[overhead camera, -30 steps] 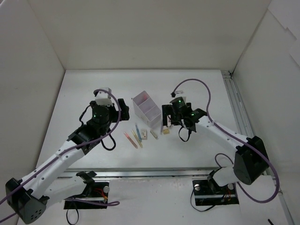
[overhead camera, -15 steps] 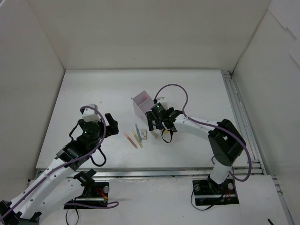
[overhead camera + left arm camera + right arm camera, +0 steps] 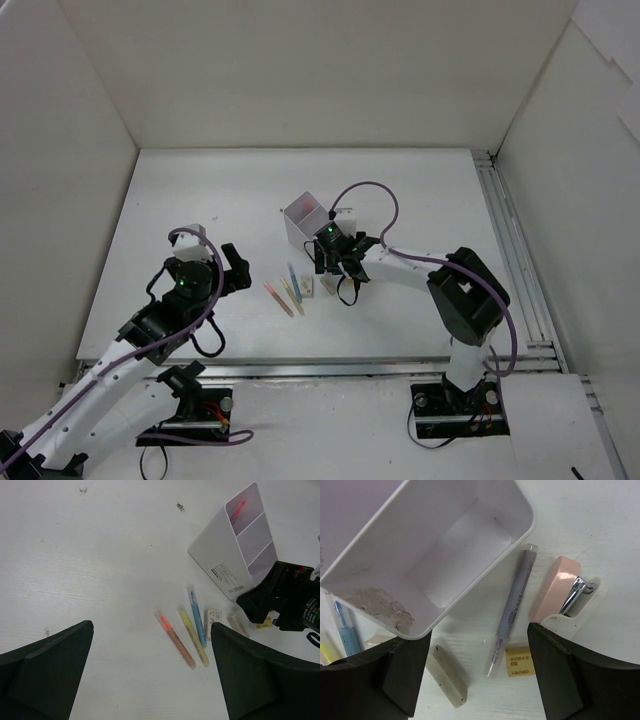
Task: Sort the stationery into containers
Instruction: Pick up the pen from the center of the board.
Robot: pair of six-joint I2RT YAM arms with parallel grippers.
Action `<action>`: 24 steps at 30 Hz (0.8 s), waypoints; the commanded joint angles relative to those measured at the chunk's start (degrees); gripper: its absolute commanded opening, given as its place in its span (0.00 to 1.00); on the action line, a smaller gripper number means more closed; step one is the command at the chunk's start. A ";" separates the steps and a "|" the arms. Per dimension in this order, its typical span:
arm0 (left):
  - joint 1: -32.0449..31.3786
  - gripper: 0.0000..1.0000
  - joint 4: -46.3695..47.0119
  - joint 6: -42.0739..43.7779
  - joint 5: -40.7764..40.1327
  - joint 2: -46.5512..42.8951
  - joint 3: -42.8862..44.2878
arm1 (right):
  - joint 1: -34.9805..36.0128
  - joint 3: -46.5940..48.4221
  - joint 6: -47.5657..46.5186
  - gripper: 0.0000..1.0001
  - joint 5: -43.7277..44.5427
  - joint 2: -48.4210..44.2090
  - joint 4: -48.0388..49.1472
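The translucent lavender box stands mid-table; the left wrist view shows its dividers and a pink pen inside. In front of it lie a pink pen, a yellow pen, a blue pen and a white eraser. My right gripper is open, low over a purple pen, a tan eraser block and a yellow eraser, beside the box's corner. My left gripper is open and empty, left of the pens.
A pinkish block with a metal clip part lies right of the purple pen. White walls enclose the table on three sides. A metal rail runs along the right edge. The right gripper hides part of the box's front.
My right gripper has swung left from beside the box to its front corner, over the erasers. My left arm has drawn back toward the near left.
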 commanded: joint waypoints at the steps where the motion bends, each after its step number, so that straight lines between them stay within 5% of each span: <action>1: 0.37 1.00 1.01 -0.61 -1.03 0.68 1.32 | 0.11 0.94 2.81 0.74 4.48 1.26 3.62; 24: 0.37 1.00 2.59 0.62 0.99 2.17 1.76 | 0.02 -4.78 1.94 0.61 6.93 -0.59 3.80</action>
